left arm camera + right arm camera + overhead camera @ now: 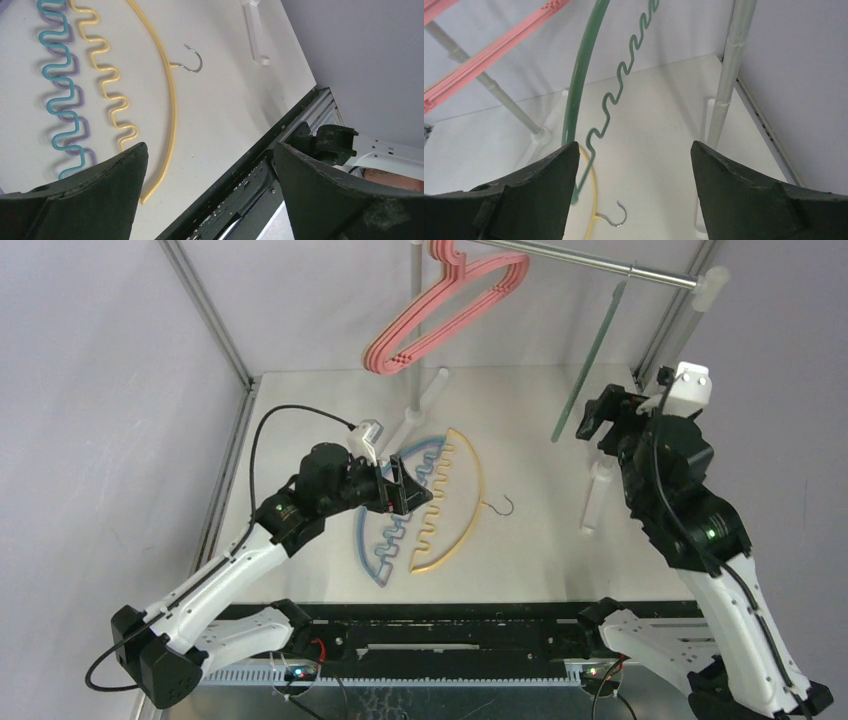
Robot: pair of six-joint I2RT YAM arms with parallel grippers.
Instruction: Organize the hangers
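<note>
Several pink hangers [450, 310] hang together on the grey rail [600, 265]; they show at the upper left of the right wrist view [484, 65]. A green hanger [590, 360] hangs from the rail further right. My right gripper [590, 415] is open just beside it, with the green hanger [579, 75] by its left finger and nothing between the jaws [634, 150]. On the table lie a yellow hanger [455, 500] and a blue hanger [385, 540] over a purple one [80, 95]. My left gripper [405, 490] hovers open and empty above them [210, 155], the yellow hanger [170, 90] and blue hanger [60, 100] below it.
The rail stands on white poles, one at mid-back [418, 340] and one on the right [729, 75], with white feet [595, 495] on the table. Metal frame posts [210, 310] and grey walls close in the back and sides. A black base rail [450, 625] runs along the near edge.
</note>
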